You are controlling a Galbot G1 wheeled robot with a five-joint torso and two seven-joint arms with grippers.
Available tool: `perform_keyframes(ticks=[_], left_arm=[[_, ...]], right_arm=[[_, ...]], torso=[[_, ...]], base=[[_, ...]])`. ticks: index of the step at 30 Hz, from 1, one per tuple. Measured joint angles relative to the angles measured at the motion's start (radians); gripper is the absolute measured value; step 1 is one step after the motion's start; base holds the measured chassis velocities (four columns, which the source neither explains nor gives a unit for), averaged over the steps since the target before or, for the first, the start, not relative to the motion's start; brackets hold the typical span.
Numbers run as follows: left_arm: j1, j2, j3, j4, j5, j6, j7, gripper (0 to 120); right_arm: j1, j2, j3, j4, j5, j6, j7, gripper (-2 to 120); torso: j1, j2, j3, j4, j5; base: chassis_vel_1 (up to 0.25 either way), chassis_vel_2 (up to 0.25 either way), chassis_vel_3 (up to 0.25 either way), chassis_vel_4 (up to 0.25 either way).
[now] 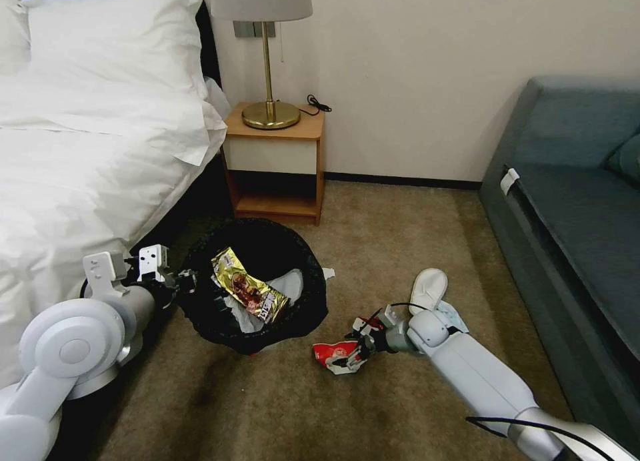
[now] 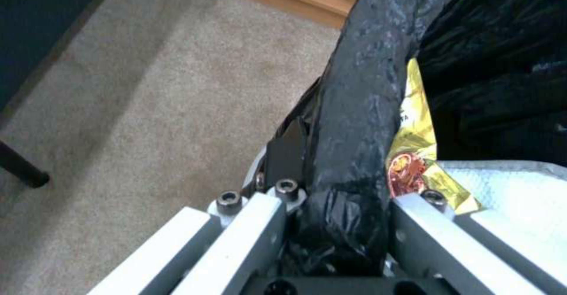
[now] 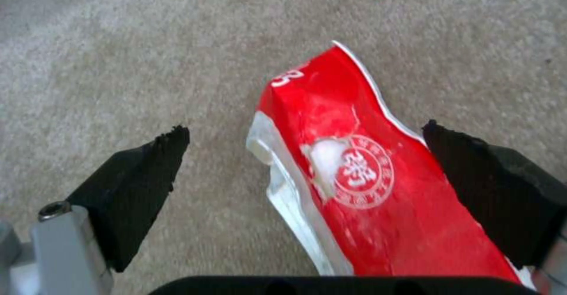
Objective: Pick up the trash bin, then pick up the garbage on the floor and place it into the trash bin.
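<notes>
On the left, the left gripper (image 1: 183, 279) is pinched on the black rim of the bin (image 1: 257, 284). The left wrist view shows the bag-covered rim squeezed between its fingers (image 2: 289, 153). The bin sits by the bed (image 1: 80, 154), and a gold wrapper (image 1: 248, 291) and white tissue (image 1: 290, 284) lie inside it.

To the right, low over the carpet (image 1: 373, 227), the right gripper (image 1: 353, 354) is spread wide around a red wrapper (image 1: 333, 354). In the right wrist view one pad (image 3: 148, 175) stands off from the wrapper (image 3: 366, 175) and the other is right at its edge. It is not gripped yet.

What could go wrong? The wrapper is thin and flat, so the pads may close on air or just push it along the carpet. The bag on the bin is slippery, so the bin may tip or slide out of the pinch.

A white slipper (image 1: 428, 289) lies near the right arm. The floor is brown carpet. It is a bedroom, with a wooden nightstand (image 1: 275, 161), a brass lamp (image 1: 267, 54) and a blue sofa (image 1: 573, 207) on the right.
</notes>
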Motion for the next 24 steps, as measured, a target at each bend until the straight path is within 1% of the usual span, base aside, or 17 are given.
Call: perform_keyframes(ticks=[4,14,17,19,20,21,22,23,24], left_arm=[[-0.002,0.001,-0.003,-0.001,-0.004,0.000,0.002,3],[-0.010,-0.004,0.001,0.001,-0.009,0.000,0.006,3],[-0.020,-0.007,0.011,0.006,-0.008,0.000,0.009,3],[-0.023,-0.007,0.014,0.009,-0.008,0.000,0.011,3],[-0.027,-0.007,0.016,0.011,-0.008,0.000,0.014,3],[-0.033,-0.010,0.022,0.016,-0.005,0.000,0.017,3],[-0.033,-0.010,0.022,0.016,-0.005,0.000,0.017,3],[-0.036,-0.012,0.025,0.018,-0.005,0.000,0.018,3],[-0.043,-0.015,0.032,0.021,-0.003,0.000,0.019,3]], right_arm=[[0.010,0.025,-0.002,-0.045,-0.019,0.006,0.005,100],[0.017,0.037,-0.011,-0.095,-0.041,0.020,0.023,100],[0.023,0.058,0.011,-0.134,-0.091,0.041,0.029,99],[0.025,0.062,0.018,-0.142,-0.099,0.042,0.030,98],[0.026,0.064,0.021,-0.146,-0.104,0.042,0.032,97],[0.026,0.064,0.023,-0.148,-0.105,0.042,0.035,91],[0.026,0.064,0.023,-0.148,-0.105,0.042,0.035,91],[0.026,0.064,0.024,-0.148,-0.105,0.042,0.037,88],[0.026,0.063,0.024,-0.149,-0.105,0.042,0.040,82]], torso=[[0.000,0.000,0.000,0.0000,0.0000],[0.000,0.000,0.000,-0.0002,-0.0002],[0.000,0.000,0.000,0.0000,-0.0001],[0.000,0.000,0.000,-0.0001,0.0000],[0.000,0.000,0.000,-0.0001,0.0000],[0.000,0.000,0.000,0.0000,0.0000],[0.000,0.000,0.000,0.0000,0.0000],[0.000,0.000,0.000,0.0000,0.0000],[0.000,0.000,0.000,-0.0001,0.0000]], base=[[0.000,0.000,0.000,0.000],[0.000,0.000,0.000,0.000],[0.000,0.000,0.000,0.000],[0.000,0.000,0.000,0.000],[0.000,0.000,0.000,0.000],[0.000,0.000,0.000,0.000],[0.000,0.000,0.000,0.000],[0.000,0.000,0.000,0.000],[0.000,0.000,0.000,0.000]])
